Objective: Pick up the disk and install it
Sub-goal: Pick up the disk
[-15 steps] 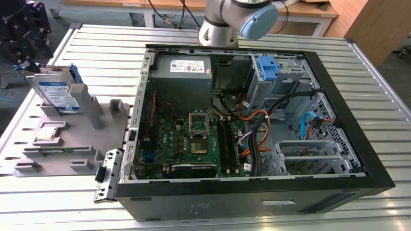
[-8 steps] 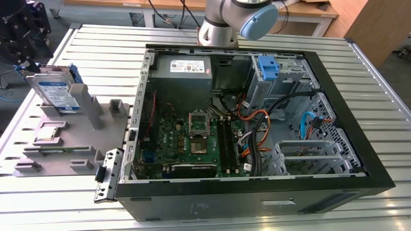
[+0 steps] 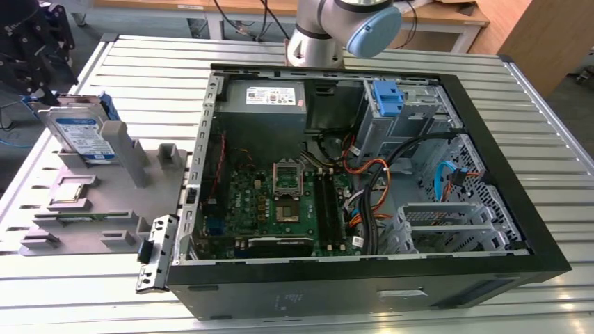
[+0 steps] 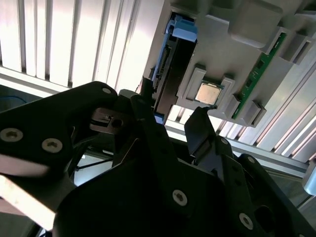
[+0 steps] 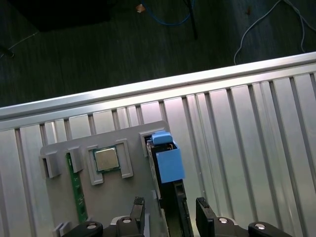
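1. The disk [image 3: 82,132] stands on edge in the grey holder [image 3: 102,202], at the exterior view's left of the table [image 3: 139,62].
2. My tool [image 5: 170,206] hangs just over it, fingers [image 5: 204,213] apart — one at each flat side, so I judge its long edge runs between them.

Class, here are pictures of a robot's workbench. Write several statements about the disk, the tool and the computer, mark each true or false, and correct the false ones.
1. The disk stands on edge in a grey holder on the exterior view's left of the computer case. True.
2. The tool is shut on the disk and has lifted it clear. False: its fingers stand apart on either side of the disk, which sits in the holder.
3. A processor chip lies in a pocket of the same holder. True.
4. The computer case is closed up. False: its side is open and the motherboard shows.
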You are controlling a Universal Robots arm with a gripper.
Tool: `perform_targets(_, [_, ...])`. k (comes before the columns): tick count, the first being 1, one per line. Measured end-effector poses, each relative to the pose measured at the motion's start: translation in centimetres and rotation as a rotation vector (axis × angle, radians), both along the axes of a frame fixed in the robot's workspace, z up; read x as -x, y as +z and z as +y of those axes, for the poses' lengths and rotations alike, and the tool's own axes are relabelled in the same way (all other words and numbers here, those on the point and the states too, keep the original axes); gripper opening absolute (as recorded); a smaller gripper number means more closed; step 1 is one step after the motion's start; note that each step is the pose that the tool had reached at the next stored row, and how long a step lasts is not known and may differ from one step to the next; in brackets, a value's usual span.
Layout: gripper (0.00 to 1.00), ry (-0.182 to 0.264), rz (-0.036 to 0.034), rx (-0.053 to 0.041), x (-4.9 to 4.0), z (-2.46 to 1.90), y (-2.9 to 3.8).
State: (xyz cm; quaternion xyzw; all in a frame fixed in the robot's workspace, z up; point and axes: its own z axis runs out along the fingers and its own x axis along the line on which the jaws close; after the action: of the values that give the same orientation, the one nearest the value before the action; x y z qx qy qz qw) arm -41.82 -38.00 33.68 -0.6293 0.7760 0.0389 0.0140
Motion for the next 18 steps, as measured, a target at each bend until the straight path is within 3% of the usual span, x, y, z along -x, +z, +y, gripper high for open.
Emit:
perform_targets(9, [0.53,0.005,-0.0258,0.0001,0.37,0.0,-0.8])
perform_targets(12, [0.53,0.009,-0.0299,-0.0001,0.61,0.0,-1.05])
perform_targets(18, [0.53,0.045,-0.0297,0.0017,0.66,0.0,-1.47])
